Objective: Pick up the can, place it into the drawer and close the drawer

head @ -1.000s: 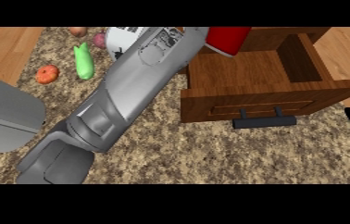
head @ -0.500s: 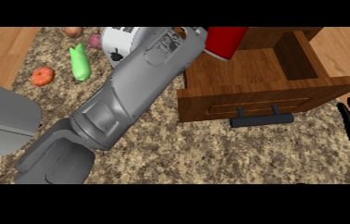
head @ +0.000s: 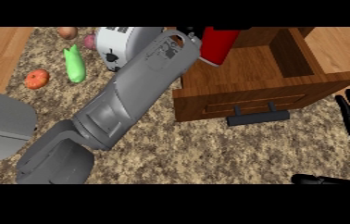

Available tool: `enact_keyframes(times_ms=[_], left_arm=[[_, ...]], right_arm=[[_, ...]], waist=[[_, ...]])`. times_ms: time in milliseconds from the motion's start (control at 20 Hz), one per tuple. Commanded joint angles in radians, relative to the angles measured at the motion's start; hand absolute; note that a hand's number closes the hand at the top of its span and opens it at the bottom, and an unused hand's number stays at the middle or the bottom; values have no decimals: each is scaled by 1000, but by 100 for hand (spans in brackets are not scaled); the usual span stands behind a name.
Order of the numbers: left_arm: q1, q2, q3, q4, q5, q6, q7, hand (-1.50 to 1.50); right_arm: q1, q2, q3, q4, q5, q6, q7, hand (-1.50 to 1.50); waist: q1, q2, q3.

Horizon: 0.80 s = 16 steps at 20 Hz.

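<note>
Your left forearm (head: 130,102) slants from the lower left up to the top middle, and the left hand (head: 190,32) is mostly hidden beyond the wrist. Your right hand (head: 344,111) rests at the right edge, fingers straight.

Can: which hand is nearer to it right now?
Left. The left hand holds the can over the open drawer. The right hand rests open at the view's lower right edge, past the drawer front, far from the can.
</note>
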Motion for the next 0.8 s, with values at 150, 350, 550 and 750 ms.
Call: enact_keyframes(times_ms=[150,350,550,750], left_arm=[[51,0,-63,19,36,52,-42,-150],[-8,0,-75,43,51,71,-12,-150],[16,0,-91,40,68,115,-32,-150],[41,0,-101,45,90,128,-67,-150]], right_arm=[[21,-8,-3,-1,-18,29,-29,-150],[-55,-17,15,-11,1,-3,32,-150],[-50,-37,-28,18,-36,13,16,-150],[-51,-25,9,-23,-5,3,32,-150]], waist=[[-22,3,0],[-22,8,0],[-21,4,0],[-28,7,-1]])
